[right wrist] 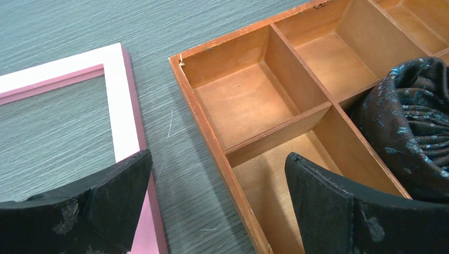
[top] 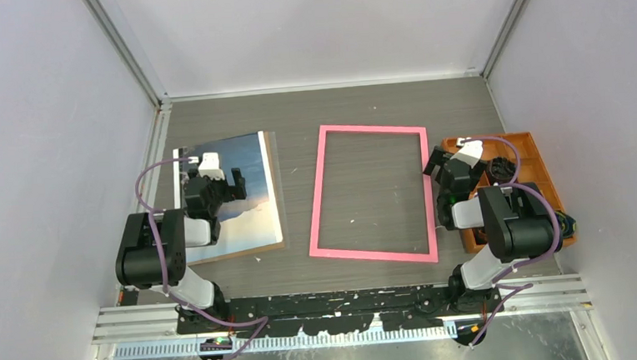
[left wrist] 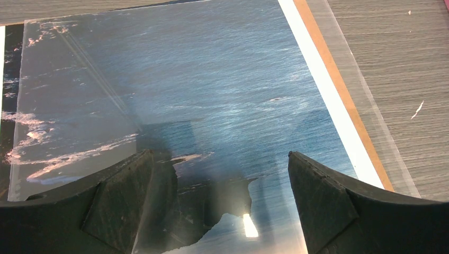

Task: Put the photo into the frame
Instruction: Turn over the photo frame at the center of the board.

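The photo (top: 253, 155), a blue sea print, lies face up on the table at the left, and it fills the left wrist view (left wrist: 212, 79). My left gripper (top: 213, 185) hovers over it, open, with nothing between its fingers (left wrist: 219, 159). The pink frame (top: 317, 193) lies flat in the middle of the table, and bare table shows through it. My right gripper (top: 465, 164) is open and empty (right wrist: 218, 159). One of its fingers is above the frame's right rail (right wrist: 119, 106) and the other is above the tray.
A brown backing board (left wrist: 341, 90) lies under the photo, and a clear sheet (left wrist: 384, 127) lies over it, reaching past its right edge. An orange compartment tray (top: 540, 166) stands at the right (right wrist: 212, 132) with a dark patterned cloth (right wrist: 413, 116) in it. Grey walls enclose the table.
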You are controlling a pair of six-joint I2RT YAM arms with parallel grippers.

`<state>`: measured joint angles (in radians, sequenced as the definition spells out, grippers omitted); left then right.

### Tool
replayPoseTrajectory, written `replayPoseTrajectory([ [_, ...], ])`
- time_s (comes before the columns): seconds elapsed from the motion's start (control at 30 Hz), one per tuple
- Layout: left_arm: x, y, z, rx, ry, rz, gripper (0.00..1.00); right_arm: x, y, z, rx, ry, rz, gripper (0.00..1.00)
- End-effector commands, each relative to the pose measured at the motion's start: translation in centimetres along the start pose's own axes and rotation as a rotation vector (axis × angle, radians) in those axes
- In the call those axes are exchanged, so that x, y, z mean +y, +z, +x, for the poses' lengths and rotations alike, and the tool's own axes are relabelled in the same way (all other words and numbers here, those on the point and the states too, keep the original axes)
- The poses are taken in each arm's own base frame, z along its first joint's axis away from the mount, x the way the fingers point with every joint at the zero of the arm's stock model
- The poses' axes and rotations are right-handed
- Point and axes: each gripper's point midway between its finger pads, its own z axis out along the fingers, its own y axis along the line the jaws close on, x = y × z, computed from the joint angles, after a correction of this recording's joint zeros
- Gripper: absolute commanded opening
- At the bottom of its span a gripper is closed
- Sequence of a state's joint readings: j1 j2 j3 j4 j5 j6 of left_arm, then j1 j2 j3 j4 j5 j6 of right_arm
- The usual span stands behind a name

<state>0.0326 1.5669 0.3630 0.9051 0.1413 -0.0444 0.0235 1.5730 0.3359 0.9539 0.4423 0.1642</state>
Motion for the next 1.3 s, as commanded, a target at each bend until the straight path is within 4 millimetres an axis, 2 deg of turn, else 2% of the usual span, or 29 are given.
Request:
replayPoseTrajectory([
  [0.0,0.1,0.2,-1.7,-0.052,0.017,-0.009,1.00,0.4,0.1,-1.4,-0.047,0.033,-0.008,1.00],
  [0.2,0.1,0.2,-1.7,-0.053,0.018,-0.010,1.00,0.4,0.1,-1.5,-0.048,0.034,-0.007,1.00],
  [0.3,-0.1,0.2,-2.2,-0.056,0.019,0.011,1.00,-0.1,-0.1,-3.1,-0.056,0.056,0.037,1.00],
  [0.33,-0.1,0.2,-3.1,-0.052,0.017,0.014,1.00,-0.2,-0.1,-4.3,-0.059,0.055,0.058,1.00],
  [0.37,0.4,0.4,-3.9,-0.026,0.001,-0.009,1.00,-0.8,-0.5,-3.9,0.014,0.031,0.098,1.00],
  [0.43,1.4,0.6,-5.4,0.071,-0.034,-0.049,1.00,-1.7,-0.8,-6.0,0.061,0.077,0.196,1.00],
  [0.5,1.9,0.7,-6.7,0.156,-0.033,-0.049,1.00,-0.9,-0.8,-7.6,0.102,0.101,0.195,1.00],
  [0.57,2.1,0.5,-8.0,0.216,-0.021,-0.029,0.99,-1.1,-0.4,-8.6,0.089,0.259,0.275,1.00],
  [0.6,2.1,0.1,-8.1,0.265,-0.028,-0.020,0.99,-0.7,-0.2,-8.5,0.112,0.317,0.284,1.00],
  [0.7,2.0,-0.6,-9.7,0.328,-0.064,0.011,0.98,2.7,0.2,-8.2,0.251,0.400,0.176,1.00],
  [0.83,1.8,-1.1,-11.0,0.393,-0.096,0.045,0.98,9.7,0.0,-8.1,0.432,0.476,-0.109,1.00],
  [0.87,1.7,-1.2,-11.0,0.411,-0.101,0.047,0.98,10.9,-0.2,-8.0,0.452,0.487,-0.150,1.00],
  [1.0,1.4,-1.4,-10.3,0.470,-0.126,0.061,0.95,16.8,-2.7,-7.0,0.546,0.263,-0.122,1.00],
  [1.07,1.3,-1.4,-9.8,0.492,-0.133,0.070,0.93,19.4,-3.9,-5.8,0.552,0.169,-0.106,1.00],
  [1.27,1.1,-1.7,-8.3,0.570,-0.144,0.082,0.89,26.4,-7.5,-1.7,0.576,0.038,-0.153,1.00],
])
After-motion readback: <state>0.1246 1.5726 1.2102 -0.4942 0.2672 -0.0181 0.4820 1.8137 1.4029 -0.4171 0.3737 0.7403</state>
